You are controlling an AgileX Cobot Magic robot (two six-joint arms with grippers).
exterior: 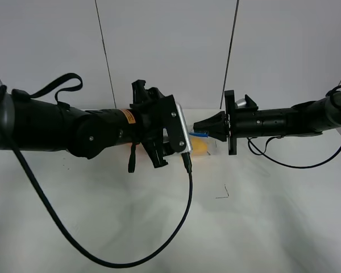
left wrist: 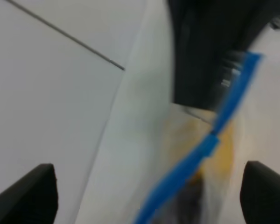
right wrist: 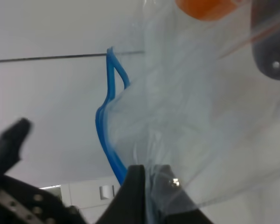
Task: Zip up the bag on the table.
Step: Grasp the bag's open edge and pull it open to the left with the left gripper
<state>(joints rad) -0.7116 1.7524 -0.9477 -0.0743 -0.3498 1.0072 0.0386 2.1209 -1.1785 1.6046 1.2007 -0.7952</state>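
The clear bag (exterior: pixel 202 147) sits between my two grippers at the middle back of the white table (exterior: pixel 273 222). Yellow fruit shows through it, and its blue zip strip (exterior: pixel 199 135) runs along its upper edge. My right gripper (exterior: pixel 207 126) is shut on the bag's plastic next to the blue strip (right wrist: pixel 105 126); an orange fruit (right wrist: pixel 205 7) shows beyond. My left gripper (left wrist: pixel 149 191) is open, its fingers (left wrist: pixel 35 193) wide apart on either side of the blurred blue strip (left wrist: pixel 210 140). In the high view the left gripper (exterior: pixel 182 142) is right beside the bag.
A black cable (exterior: pixel 187 210) loops from the left arm over the front of the table. Another cable (exterior: pixel 290 164) hangs under the right arm. A small dark mark (exterior: pixel 223 194) lies on the table. White wall panels stand behind.
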